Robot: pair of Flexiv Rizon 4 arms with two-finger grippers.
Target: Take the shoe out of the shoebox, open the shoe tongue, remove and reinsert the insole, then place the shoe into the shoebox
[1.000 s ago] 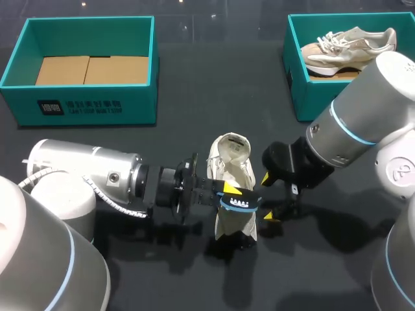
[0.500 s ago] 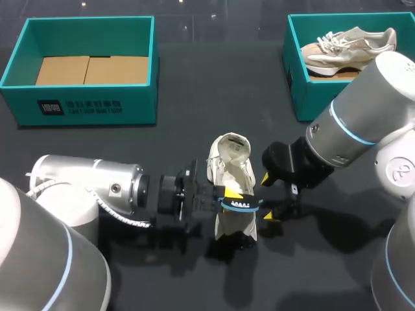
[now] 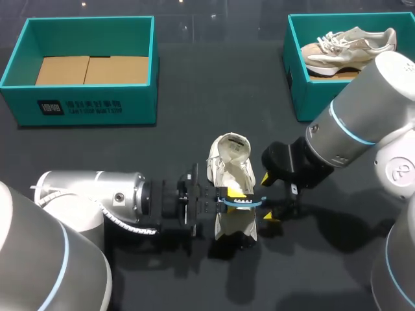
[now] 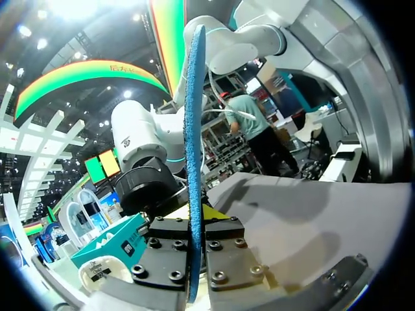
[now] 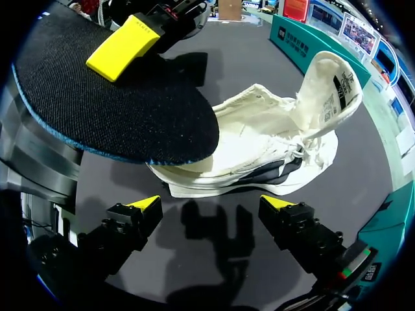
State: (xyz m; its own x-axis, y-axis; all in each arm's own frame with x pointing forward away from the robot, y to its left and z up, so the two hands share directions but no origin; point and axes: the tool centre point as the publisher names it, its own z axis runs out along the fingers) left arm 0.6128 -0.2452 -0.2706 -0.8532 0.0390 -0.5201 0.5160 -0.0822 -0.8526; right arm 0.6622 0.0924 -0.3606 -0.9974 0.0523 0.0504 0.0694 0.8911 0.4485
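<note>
**Desk:** What's changed?

**Me:** My left arm [image 3: 91, 197] has drawn back toward my side over the last second, and the insole [image 3: 242, 202] has turned slightly more edge-on.

**Desk:** Is it held?

**Me:** Yes. My left hand [image 4: 194, 223] is clamped on it. That wrist view shows the blue edge pinched between both fingers and shows part of the shoe.

**Desk:** Where's the shoe?

**Me:** The shoe [image 3: 231, 172] lies on the tabletop [image 3: 194, 110], outside both boxes. From above, the insole covers its middle. My right hand [image 5: 213, 206] is spread wide, gripping nothing, just beside the sole.

**Desk:** And the boxes?

**Me:** The left shoebox [image 3: 84, 107] shows cardboard [image 3: 91, 69]. The right shoebox [image 3: 299, 91], cut off by the frame, holds a second shoe [image 3: 347, 45].
</note>
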